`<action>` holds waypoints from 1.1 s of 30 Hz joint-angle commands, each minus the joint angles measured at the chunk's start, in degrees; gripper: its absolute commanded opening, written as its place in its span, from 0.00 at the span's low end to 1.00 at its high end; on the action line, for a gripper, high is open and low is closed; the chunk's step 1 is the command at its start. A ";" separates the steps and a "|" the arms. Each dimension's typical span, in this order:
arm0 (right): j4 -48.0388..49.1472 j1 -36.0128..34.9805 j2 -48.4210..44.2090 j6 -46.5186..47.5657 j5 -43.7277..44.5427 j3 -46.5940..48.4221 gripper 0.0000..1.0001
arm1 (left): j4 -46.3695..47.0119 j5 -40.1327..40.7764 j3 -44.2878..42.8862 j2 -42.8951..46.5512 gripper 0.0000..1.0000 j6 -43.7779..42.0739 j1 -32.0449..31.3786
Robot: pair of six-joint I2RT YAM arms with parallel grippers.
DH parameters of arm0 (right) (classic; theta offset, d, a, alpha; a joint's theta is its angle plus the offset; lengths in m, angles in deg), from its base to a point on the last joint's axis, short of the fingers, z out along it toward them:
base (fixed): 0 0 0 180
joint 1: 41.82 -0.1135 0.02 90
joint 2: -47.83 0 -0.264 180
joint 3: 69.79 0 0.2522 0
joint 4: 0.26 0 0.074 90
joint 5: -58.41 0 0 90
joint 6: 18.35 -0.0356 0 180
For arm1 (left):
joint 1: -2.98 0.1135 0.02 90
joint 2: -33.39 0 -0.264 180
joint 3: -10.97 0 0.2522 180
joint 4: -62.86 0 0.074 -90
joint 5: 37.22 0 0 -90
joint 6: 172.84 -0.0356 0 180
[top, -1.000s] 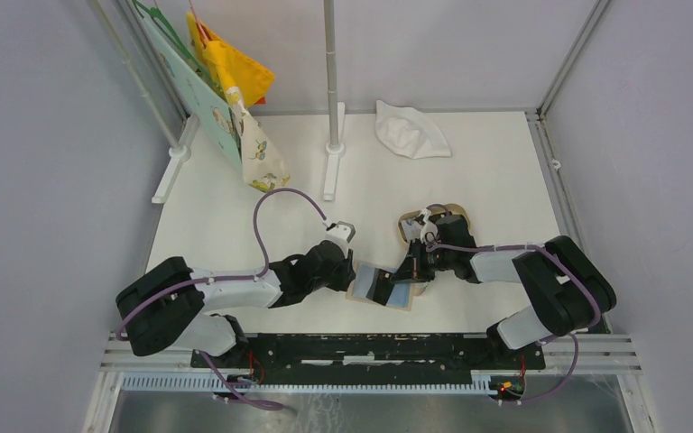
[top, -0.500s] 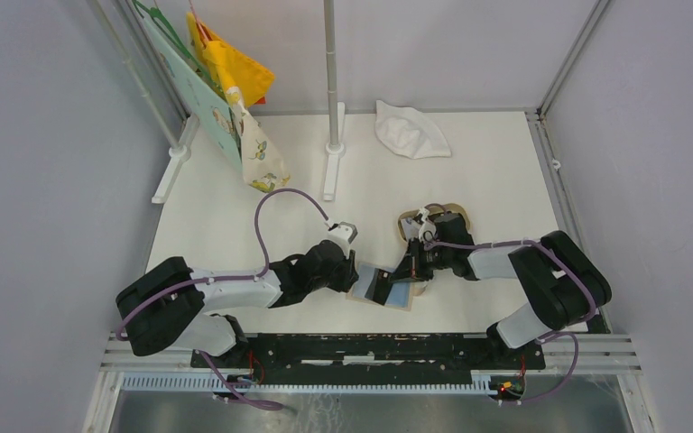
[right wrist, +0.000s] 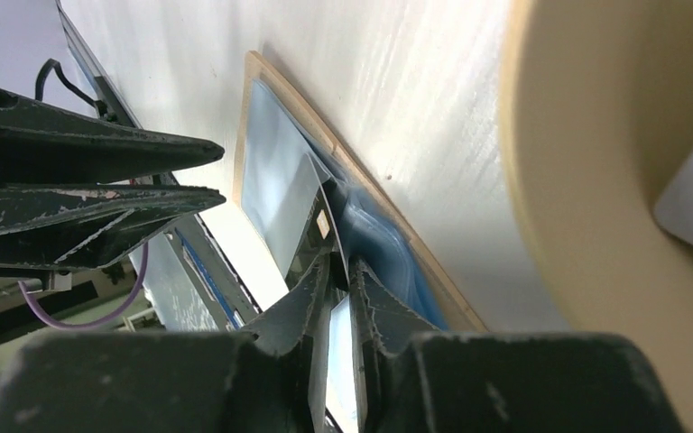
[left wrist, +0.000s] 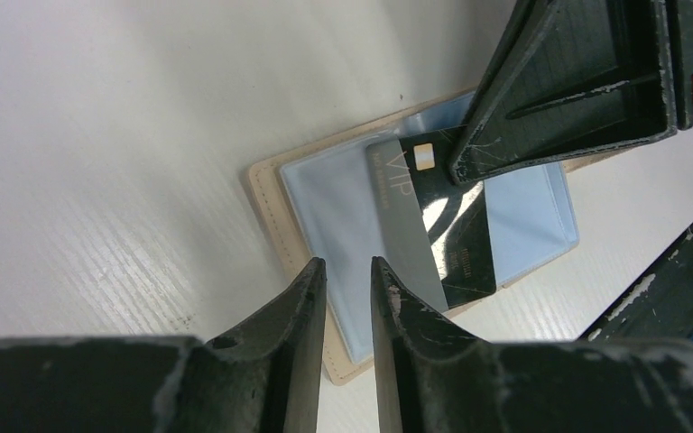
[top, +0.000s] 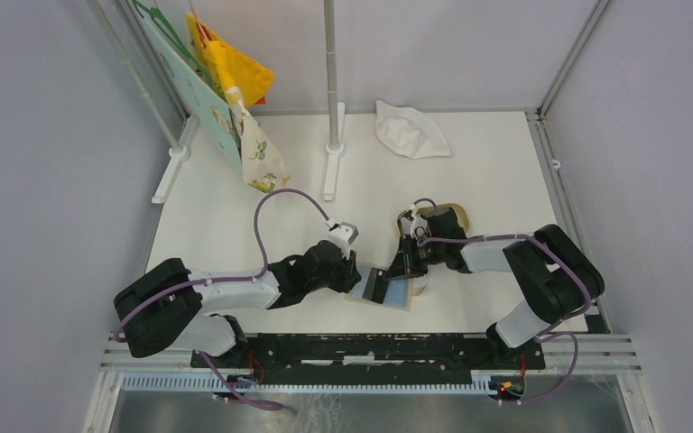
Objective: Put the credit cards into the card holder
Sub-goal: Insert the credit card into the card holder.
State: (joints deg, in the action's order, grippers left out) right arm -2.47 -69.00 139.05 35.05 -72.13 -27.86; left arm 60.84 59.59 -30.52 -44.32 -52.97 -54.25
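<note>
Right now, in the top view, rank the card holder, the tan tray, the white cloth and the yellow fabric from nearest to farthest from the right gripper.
1. Card holder, directly under the right gripper, near edge.
2. Tan tray, just behind, under the wrist.
3. White cloth, at the table's back.
4. Yellow fabric, hanging far back left.

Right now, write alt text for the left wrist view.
An open card holder lies on the table, a black card across its blue lining; the right gripper tip touches the card, the left gripper fills the foreground.
</note>
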 commanded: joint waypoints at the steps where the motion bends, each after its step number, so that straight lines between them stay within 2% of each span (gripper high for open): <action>1: -5.76 -0.32 2.11 6.81 7.75 1.91 0.18 | 4.24 -1.64 0.78 2.26 0.32 -1.89 -0.15; 6: -6.10 -0.42 2.48 6.58 8.08 2.60 0.20 | 2.52 0.65 0.41 1.18 0.30 -1.09 -0.18; 13: -7.33 -0.50 5.39 7.86 6.48 4.88 0.25 | 3.94 -2.59 0.24 2.68 0.30 -0.69 -0.35; 17: -7.78 -0.46 5.67 8.94 5.90 5.57 0.28 | 8.20 -6.35 0.54 3.21 0.30 1.99 -1.72; 20: -7.68 -0.48 4.85 9.33 6.46 5.50 0.32 | 11.74 -6.16 -0.48 1.03 0.29 4.43 -4.99; 25: -7.60 -0.48 4.77 9.67 6.70 5.41 0.33 | 13.17 2.18 -6.18 -6.66 0.29 8.49 -12.96; 27: -7.60 -0.39 4.76 9.75 6.73 5.41 0.33 | 10.38 7.52 -9.74 -10.88 0.27 10.38 -15.27; 33: -7.51 -0.11 4.82 9.80 6.36 5.33 0.33 | -2.13 20.22 -20.19 -19.22 0.12 13.49 -19.02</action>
State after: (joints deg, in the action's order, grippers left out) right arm -7.80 -69.52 142.39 41.04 -74.69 -22.07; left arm 65.94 67.65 -44.05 -60.28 -44.07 -71.65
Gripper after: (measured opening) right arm 0.326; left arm 0.153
